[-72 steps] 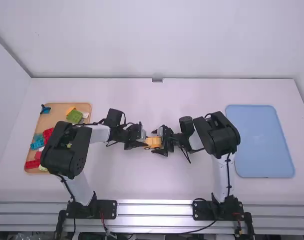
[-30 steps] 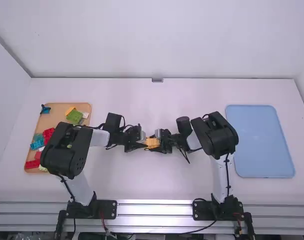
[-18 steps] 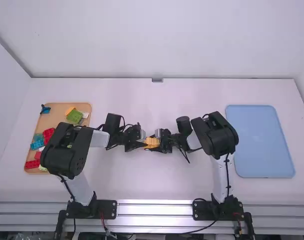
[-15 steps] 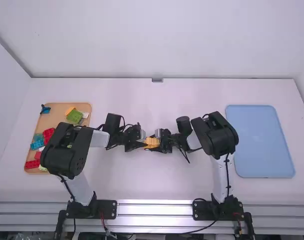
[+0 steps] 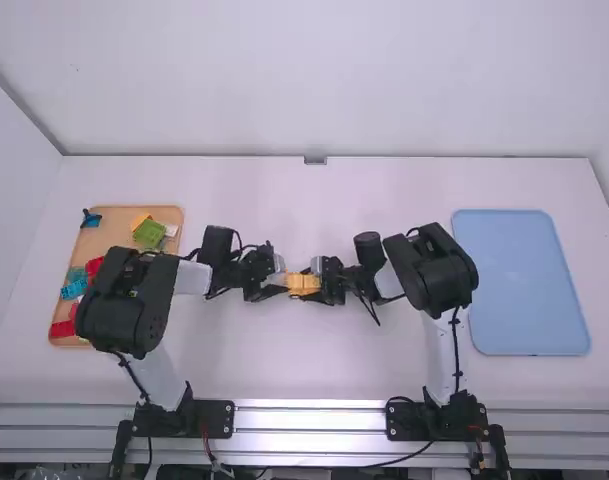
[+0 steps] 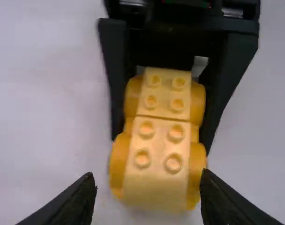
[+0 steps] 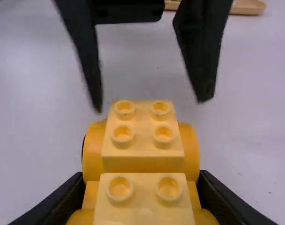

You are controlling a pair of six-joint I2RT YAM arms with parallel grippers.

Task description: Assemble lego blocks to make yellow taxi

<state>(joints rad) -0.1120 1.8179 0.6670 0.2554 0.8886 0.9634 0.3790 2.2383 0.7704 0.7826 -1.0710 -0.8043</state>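
Bright, even light, probably from above, fills the high view, leaving soft, faint shadows on the white table [image 5: 314, 200] and glare along the metal rail [image 5: 309, 420]. The left wrist view blurs the yellow blocks [image 6: 158, 164]; in the right, the far fingers [image 7: 200, 56] are soft.

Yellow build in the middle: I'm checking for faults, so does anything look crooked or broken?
Nothing stands out. The yellow build, held by the right hand, looks straight: its studded blocks line up, rounded parts flank both sides, and no crack shows. Its underside is hidden.
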